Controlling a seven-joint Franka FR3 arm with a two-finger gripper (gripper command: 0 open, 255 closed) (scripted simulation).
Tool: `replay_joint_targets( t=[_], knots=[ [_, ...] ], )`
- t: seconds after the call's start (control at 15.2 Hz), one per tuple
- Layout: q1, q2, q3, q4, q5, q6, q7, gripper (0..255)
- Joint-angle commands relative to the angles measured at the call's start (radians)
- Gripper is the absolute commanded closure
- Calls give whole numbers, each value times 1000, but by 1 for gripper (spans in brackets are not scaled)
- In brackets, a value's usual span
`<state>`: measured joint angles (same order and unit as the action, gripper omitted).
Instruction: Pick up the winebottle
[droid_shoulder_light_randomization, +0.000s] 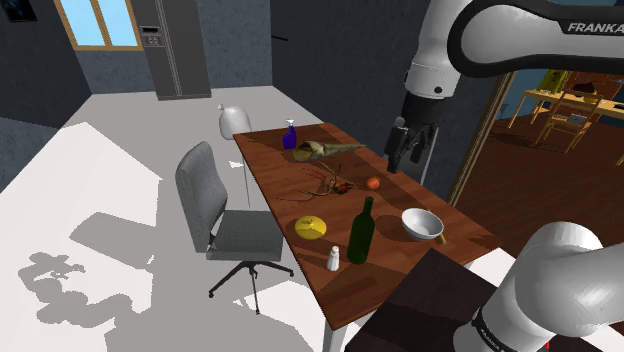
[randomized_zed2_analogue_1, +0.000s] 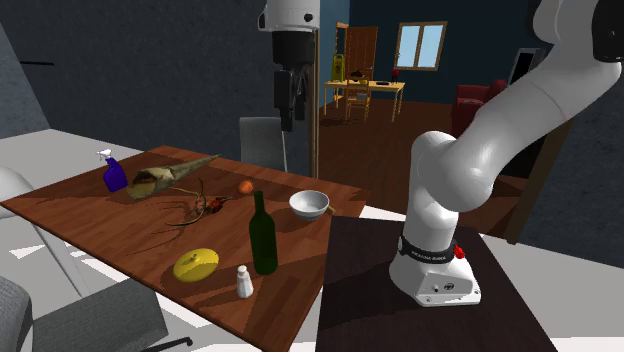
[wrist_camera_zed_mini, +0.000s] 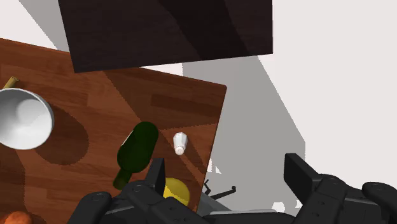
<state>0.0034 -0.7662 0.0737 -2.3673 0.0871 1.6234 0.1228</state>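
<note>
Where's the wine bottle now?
In the shoulder view the dark green bottle stands upright on the brown wooden table, between a white bowl and a yellow round thing.

On one wooden table we are counting one green wine bottle, one white bowl, one white shaker, one blue spray bottle, one yellow fruit and one small orange fruit. One grey office chair is standing alongside.
</note>
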Motion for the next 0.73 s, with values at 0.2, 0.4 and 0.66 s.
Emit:
replay_joint_targets(
  t=[0.2, 0.4, 0.66],
  knots=[
    [-18, 56, -23, -38, -20, 85, -29, 0],
    [-36, 122, -47, -66, -39, 171, -56, 0],
    [-60, 228, -78, -85, -62, 285, -90, 0]
  ],
)
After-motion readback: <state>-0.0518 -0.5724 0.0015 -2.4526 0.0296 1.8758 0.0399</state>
